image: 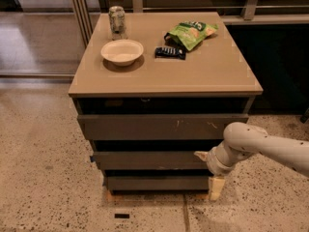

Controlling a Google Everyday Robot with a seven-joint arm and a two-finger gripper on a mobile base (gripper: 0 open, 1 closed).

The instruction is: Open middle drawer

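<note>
The tan-topped cabinet (193,76) has three stacked grey drawer fronts. The middle drawer (149,159) is a plain dark grey front and stands closed, roughly in line with the fronts above and below. My gripper (209,171) is at the drawer's right end, on the white arm that comes in from the right. Its jaws stand apart: the upper finger (201,154) touches or nearly touches the right end of the middle front, and the lower finger (217,187) hangs beside the lowest front (154,182). It holds nothing.
The top drawer front (159,127) bears pale scratch marks. On the cabinet top stand a can (116,19), a white bowl (122,51), a green chip bag (191,33) and a dark bar (170,52). Speckled floor (43,187) lies around; a railing runs behind.
</note>
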